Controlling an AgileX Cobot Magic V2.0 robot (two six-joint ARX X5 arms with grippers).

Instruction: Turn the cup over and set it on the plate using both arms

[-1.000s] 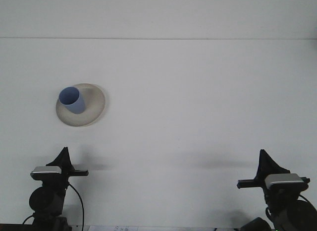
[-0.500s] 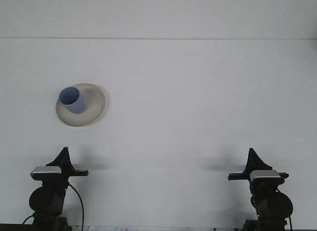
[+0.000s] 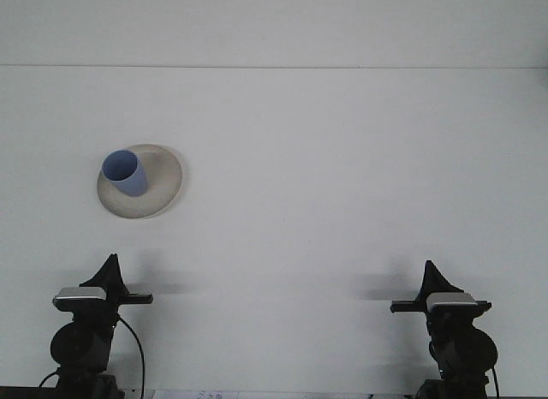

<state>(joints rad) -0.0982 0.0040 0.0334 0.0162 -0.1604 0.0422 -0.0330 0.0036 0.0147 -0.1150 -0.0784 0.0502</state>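
I see the blue cup [image 3: 122, 174] standing mouth up on the plate [image 3: 163, 193], far on the left side of the tabletop [image 3: 342, 159]. So I think the job is done, or nearly. My left claw [image 3: 110, 270] and right claw [image 3: 431, 275] sit low at the near edge, well apart from the cup. Both hold nothing. They are closed.

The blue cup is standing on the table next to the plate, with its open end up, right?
Not quite. The front view shows the blue cup standing on the plate itself, not on the table beside it. Its open end does face up.
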